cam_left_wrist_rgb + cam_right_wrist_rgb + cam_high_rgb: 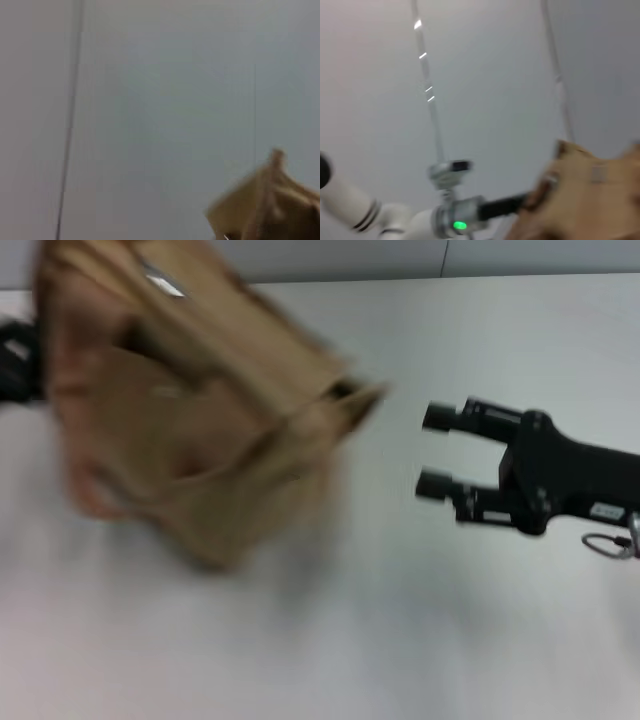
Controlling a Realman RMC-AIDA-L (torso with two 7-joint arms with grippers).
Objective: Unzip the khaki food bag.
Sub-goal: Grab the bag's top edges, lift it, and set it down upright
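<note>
Bag tilted off the table, right gripper open beside it

Table surface, pale grey (pixel 330 660), fills the foreground. Farther back on the right, the black two-fingered right gripper (pixel 438 450) hovers with fingers spread apart, holding nothing, pointing at the boxy tan canvas food bag (pixel 200 410). That bag hangs tipped and blurred at the left. Behind it, at the left edge, a dark shape may be the left gripper; its fingers cannot be made out.

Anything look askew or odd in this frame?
Yes: the bag hangs tilted above the table's left rather than sitting flat. The right claw is open beside it, apart from it.
</note>
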